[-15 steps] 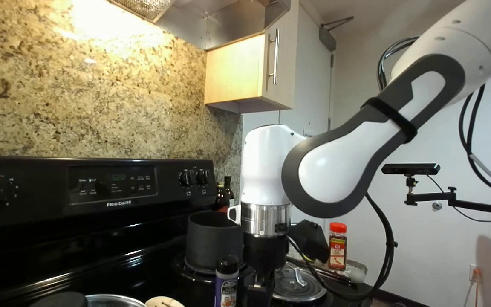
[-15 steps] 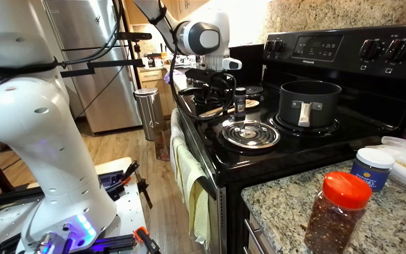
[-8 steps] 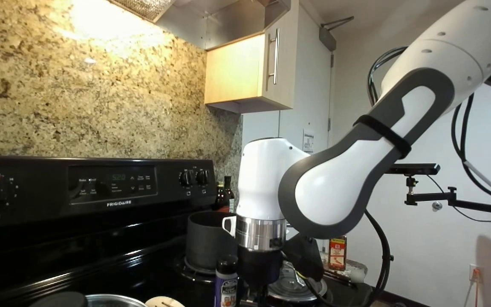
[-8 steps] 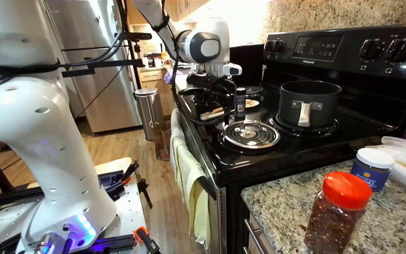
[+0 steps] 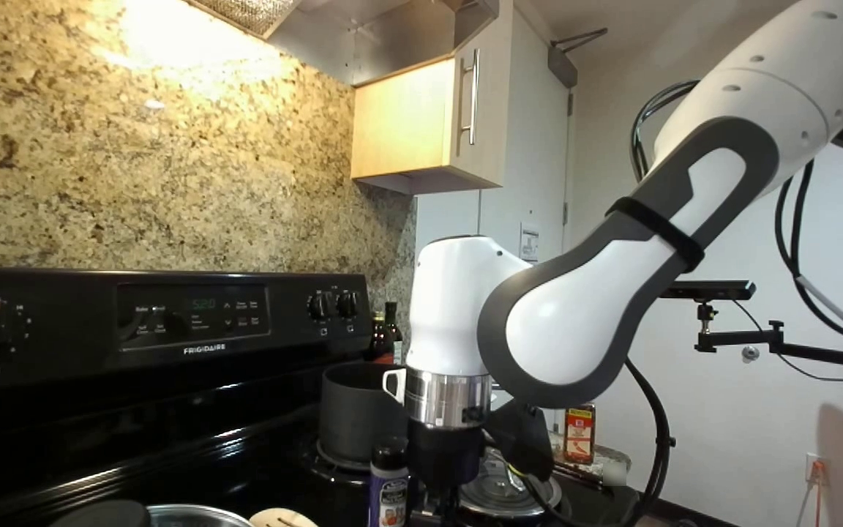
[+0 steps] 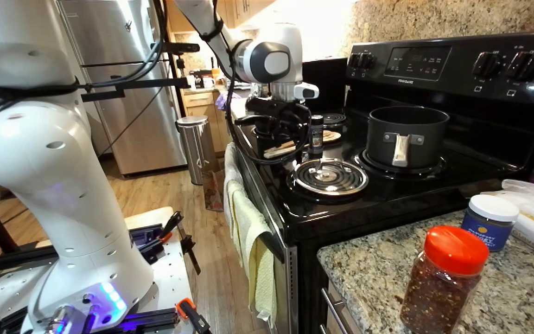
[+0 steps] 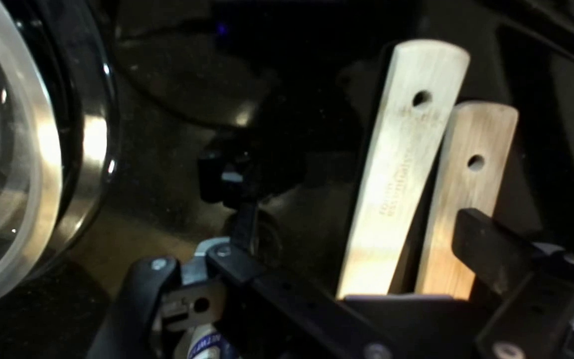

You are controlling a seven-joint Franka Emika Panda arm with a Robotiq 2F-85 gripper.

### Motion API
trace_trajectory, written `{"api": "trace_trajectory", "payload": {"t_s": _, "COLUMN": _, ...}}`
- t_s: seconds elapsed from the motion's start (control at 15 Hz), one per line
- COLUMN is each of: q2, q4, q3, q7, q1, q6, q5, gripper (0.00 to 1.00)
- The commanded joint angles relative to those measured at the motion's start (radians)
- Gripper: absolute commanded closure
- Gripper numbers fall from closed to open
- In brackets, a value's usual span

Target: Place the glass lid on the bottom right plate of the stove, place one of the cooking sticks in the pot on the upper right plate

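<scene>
1. The gripper (image 7: pixel 359 222) has its jaws spread wide and pinches nothing; it hangs over the handles of the two cooking sticks (image 7: pixel 401 172).
2. The glass lid (image 6: pixel 329 177) lies flat over the bottom right plate (image 7: pixel 95 139) of the stove (image 6: pixel 387 199), so I judge that half done; the step in hand looks like taking up one stick.
3. The handles lie side by side on the stove top, almost meeting at their tips and parting toward the gripper. In the wrist view one finger (image 7: pixel 489 249) overlaps the darker handle; height is hard to judge there, so I cannot tell whether it touches.
4. The next move calls for centring on a single handle, getting a finger into the gap, lowering and closing.
5. After that, the stick should go up over the rim of the pot (image 6: pixel 408 139), which stands on the upper right plate (image 6: pixel 394 172).
6. A spice bottle (image 6: pixel 316 134) stands upright just beside the gripper and could be knocked; a loop of cable (image 6: pixel 267 162) hangs low near the lid and might drag.
7. A red-capped jar (image 6: pixel 445 278) and a blue jar (image 6: pixel 490 222) stand on the counter (image 6: pixel 373 264), apparently out of the way.
</scene>
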Motion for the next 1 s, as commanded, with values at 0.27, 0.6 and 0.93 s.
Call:
{"api": "trace_trajectory", "payload": {"t_s": 0.27, "q2": -0.017, "q4": -0.024, "q3": -0.008, "q7": 0.007, "q1": -0.012, "q6": 0.019, "q5": 0.037, "gripper": 0.0}}
{"api": "trace_trajectory", "payload": {"t_s": 0.6, "q2": -0.027, "q4": -0.033, "q3": -0.012, "q7": 0.007, "q1": -0.015, "q6": 0.025, "q5": 0.062, "gripper": 0.0}}
{"api": "trace_trajectory", "payload": {"t_s": 0.93, "q2": -0.048, "q4": -0.052, "q3": -0.025, "q7": 0.013, "q1": -0.028, "q6": 0.02, "q5": 0.073, "gripper": 0.0}}
